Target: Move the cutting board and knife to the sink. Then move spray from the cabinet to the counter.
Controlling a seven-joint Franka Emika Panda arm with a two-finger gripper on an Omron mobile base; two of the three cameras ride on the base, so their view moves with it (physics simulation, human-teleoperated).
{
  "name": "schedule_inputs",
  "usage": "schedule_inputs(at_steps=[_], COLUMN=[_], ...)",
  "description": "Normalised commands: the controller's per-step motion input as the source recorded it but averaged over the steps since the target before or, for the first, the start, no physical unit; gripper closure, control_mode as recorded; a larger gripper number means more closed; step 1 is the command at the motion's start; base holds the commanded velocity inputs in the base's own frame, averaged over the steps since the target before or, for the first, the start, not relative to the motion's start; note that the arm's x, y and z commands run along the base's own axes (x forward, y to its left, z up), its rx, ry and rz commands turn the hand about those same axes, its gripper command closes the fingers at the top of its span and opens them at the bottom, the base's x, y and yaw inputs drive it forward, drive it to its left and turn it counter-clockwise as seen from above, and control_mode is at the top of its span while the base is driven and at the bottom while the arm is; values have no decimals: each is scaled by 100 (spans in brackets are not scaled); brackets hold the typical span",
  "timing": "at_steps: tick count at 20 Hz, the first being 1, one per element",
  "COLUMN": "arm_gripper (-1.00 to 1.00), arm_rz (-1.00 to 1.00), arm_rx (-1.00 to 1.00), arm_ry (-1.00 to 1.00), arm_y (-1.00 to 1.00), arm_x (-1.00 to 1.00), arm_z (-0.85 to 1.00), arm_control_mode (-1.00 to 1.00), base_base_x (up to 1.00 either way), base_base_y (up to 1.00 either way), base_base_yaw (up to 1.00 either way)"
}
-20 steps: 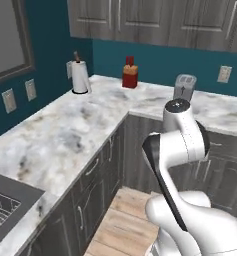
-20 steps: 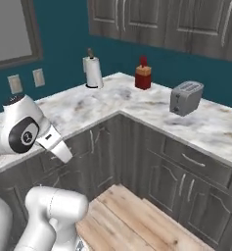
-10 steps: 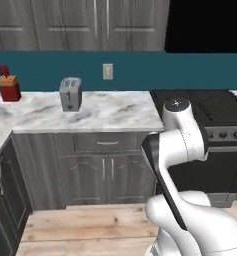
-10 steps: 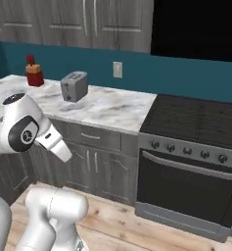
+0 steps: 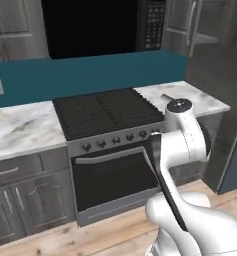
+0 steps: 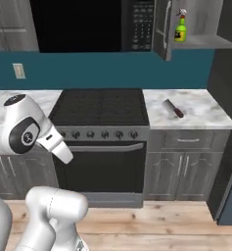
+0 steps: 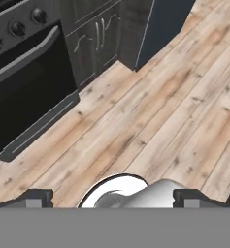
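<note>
The knife (image 6: pixel 173 108) lies on the marble counter (image 6: pixel 200 109) right of the stovetop; its grey blade (image 5: pixel 165 97) peeks out behind my arm in the left base view. The green spray (image 6: pixel 180 29) stands upright on the shelf of the open wall cabinet (image 6: pixel 205 41), whose door (image 6: pixel 161 29) hangs ajar. My gripper (image 7: pixel 114 198) points down at the wooden floor, open, with its fingertips (image 7: pixel 39 197) far apart and nothing between them. The cutting board and the sink are out of view.
A black stovetop (image 6: pixel 100 105) with an oven door (image 7: pixel 24 82) below fills the middle, under a black microwave (image 6: pixel 83 24). A tall dark panel (image 5: pixel 225 100) bounds the counter on the right. Bare wooden floor (image 7: pixel 174 111) lies in front.
The base has swung right: the views passed from the corner counter with toaster to the stove, the knife and the open cabinet. The arm keeps its folded pose.
</note>
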Motion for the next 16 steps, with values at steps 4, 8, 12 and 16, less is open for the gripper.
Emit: schedule_inputs(at_steps=[4,8,12,16], arm_gripper=[-100,-100,-100,-100], arm_rz=[0,0,0,0], arm_rx=[0,0,0,0], arm_ry=[0,0,0,0], arm_y=[0,0,0,0], arm_x=[0,0,0,0], arm_z=[0,0,0,0], arm_control_mode=[100,100,100,100], base_base_x=[54,29,44,65], base_base_y=[-89,-78,-84,-97], base_base_yaw=[-7,3,21,35])
